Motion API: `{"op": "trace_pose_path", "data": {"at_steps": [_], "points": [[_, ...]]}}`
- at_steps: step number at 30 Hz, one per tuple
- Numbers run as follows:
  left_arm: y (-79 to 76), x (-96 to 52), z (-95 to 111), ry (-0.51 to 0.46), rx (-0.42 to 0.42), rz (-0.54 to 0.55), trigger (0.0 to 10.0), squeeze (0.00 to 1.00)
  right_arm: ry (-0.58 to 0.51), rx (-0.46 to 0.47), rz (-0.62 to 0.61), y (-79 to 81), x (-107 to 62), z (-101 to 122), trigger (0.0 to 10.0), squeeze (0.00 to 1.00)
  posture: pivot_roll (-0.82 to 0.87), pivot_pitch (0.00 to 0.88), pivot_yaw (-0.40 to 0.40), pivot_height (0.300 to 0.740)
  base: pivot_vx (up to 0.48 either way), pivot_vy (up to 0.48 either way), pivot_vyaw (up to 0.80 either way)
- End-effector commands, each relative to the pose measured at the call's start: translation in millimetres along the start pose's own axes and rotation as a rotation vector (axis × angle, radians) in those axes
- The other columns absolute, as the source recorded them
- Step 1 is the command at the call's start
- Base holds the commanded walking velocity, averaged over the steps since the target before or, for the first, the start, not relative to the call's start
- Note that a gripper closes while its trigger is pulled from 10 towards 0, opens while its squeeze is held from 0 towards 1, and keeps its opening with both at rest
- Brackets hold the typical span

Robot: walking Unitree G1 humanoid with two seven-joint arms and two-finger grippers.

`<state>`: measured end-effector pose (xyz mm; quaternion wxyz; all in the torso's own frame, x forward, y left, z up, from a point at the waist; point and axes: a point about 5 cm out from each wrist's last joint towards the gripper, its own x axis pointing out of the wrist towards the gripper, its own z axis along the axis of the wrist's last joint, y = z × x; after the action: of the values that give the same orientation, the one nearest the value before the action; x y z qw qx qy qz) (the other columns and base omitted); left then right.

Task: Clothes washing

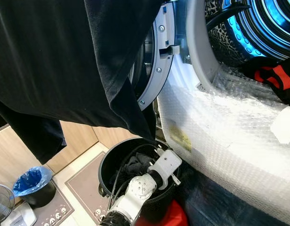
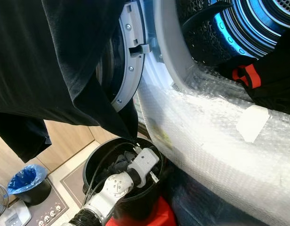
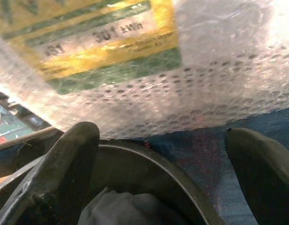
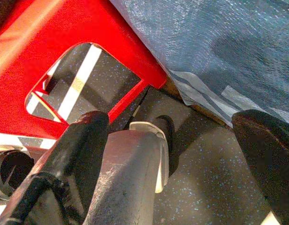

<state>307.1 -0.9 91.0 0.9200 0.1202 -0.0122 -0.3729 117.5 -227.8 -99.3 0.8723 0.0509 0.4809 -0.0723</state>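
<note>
L pincer (image 3: 158,173) open, clothes (image 3: 121,208) prob. just below

Floor (image 1: 84,162) — black bucket (image 1: 112,162), blue-lined bin (image 1: 34,186), mat (image 1: 81,188).

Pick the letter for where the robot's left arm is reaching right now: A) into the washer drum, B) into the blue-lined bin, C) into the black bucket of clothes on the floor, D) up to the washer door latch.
C: the left gripper sits at the rim of the black bucket, dark clothes just beyond its fingers.
</note>
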Motion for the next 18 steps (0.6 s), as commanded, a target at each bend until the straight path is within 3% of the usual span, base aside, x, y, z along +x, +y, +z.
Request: {"op": "trace_pose_path", "data": {"at_steps": [1, 6, 8, 10, 13, 18], "points": [[5.2, -4.0, -4.0, 0.015, -0.017, 0.029, 10.0, 0.00, 0.018, 0.001, 0.016, 6.4, 0.2, -4.7, 10.0, 0.00, -0.14, 0.000, 0.149, 0.740, 0.000, 0.000, 0.00], [7.7, -5.5, -3.1, 0.014, -0.019, 0.042, 10.0, 0.00, 0.018, 0.001, 0.016, 6.3, 0.1, -4.7, 10.0, 0.00, -0.13, 0.000, 0.148, 0.740, 0.000, 0.000, 0.00], [33.4, -19.0, -11.0, 0.045, -0.150, 0.277, 10.0, 0.00, 0.028, -0.014, 0.021, 5.9, -0.3, -6.4, 10.0, 0.00, -0.11, 0.000, 0.128, 0.740, 0.000, 0.000, 0.00], [33.4, -19.0, -11.0, 0.045, -0.150, 0.277, 10.0, 0.00, 0.028, -0.014, 0.021, 5.9, -0.3, -6.4, 10.0, 0.00, -0.11, 0.000, 0.128, 0.740, 0.000, 0.000, 0.00], [46.6, -32.0, -21.9, 0.093, -0.238, 0.428, 10.0, 0.00, 0.036, -0.027, 0.024, 5.3, -0.7, -7.7, 10.0, 0.00, -0.11, 0.000, 0.127, 0.740, 0.000, 0.000, 0.00], [46.9, -35.4, -27.0, 0.117, -0.276, 0.458, 10.0, 0.00, 0.039, -0.033, 0.023, 4.0, -1.2, -8.7, 10.0, 0.00, -0.11, 0.000, 0.128, 0.740, 0.000, 0.000, 0.00]]}}
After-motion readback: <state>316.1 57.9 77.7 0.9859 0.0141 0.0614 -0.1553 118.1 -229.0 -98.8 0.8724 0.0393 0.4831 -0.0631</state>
